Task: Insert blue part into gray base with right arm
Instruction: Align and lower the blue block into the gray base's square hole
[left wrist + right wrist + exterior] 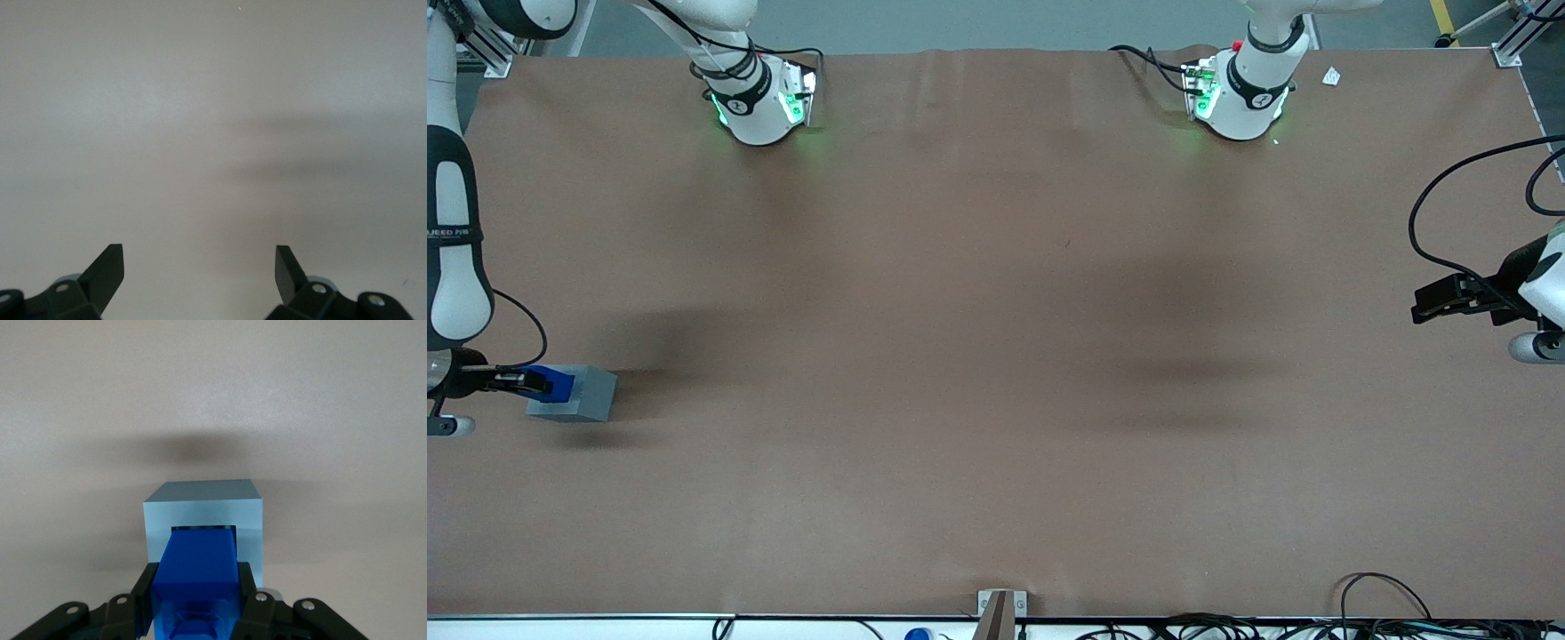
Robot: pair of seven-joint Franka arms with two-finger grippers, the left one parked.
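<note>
The gray base stands on the brown table near the working arm's end. My right gripper is shut on the blue part and holds it right over the base. In the right wrist view the blue part sits between the two black fingers. Its lower end meets the dark square recess in the top of the gray base and seems to sit in its mouth. How deep it goes is hidden.
The two arm bases stand at the table's edge farthest from the front camera. The parked gripper hangs at the parked arm's end. Cables and a small bracket lie at the nearest edge.
</note>
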